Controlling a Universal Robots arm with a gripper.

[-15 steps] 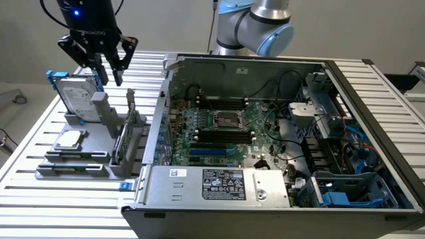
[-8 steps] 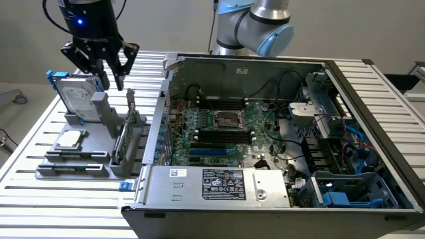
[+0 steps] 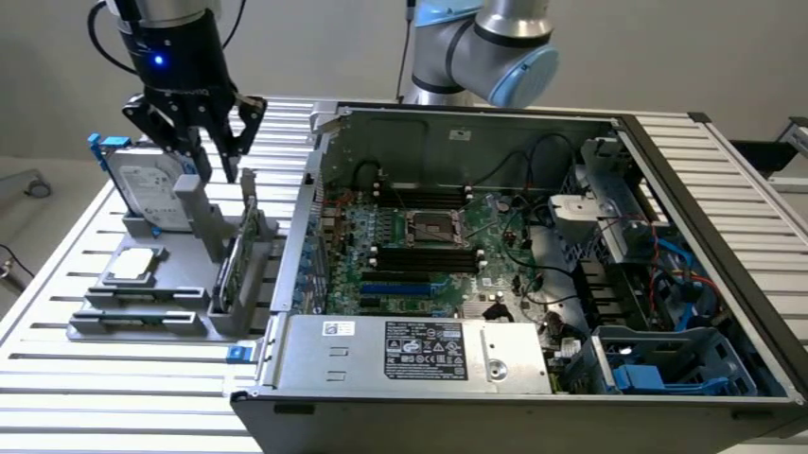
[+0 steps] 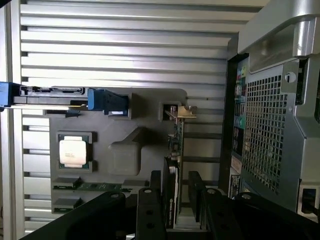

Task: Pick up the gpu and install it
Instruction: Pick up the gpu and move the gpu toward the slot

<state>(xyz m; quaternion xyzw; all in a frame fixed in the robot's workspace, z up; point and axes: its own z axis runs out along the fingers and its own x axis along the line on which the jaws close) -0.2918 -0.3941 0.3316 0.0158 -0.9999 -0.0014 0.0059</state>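
The gpu (image 3: pixel 237 251) stands on edge in a grey holder (image 3: pixel 139 322) at the exterior view's left, beside the open computer case (image 3: pixel 378 352). It is a thin green board with a black cooler on one face. In the wrist view the gpu (image 4: pixel 174 165) runs edge-on, with its silver bracket (image 4: pixel 181 112) at the far end. My gripper (image 3: pixel 218 176) hangs just above the card's far end, open. Seen from the wrist, the gripper (image 4: pixel 172 202) has one black finger on each side of the card's black cooler, with a gap to both.
On the same holder stand a silver hard drive (image 3: pixel 149 184) with blue frame and a flat processor chip (image 3: pixel 135 265). The case's perforated rear wall (image 4: pixel 270 140) is close beside the holder. The motherboard (image 3: pixel 417 255) lies exposed inside, on a slatted metal table (image 3: pixel 76 378).
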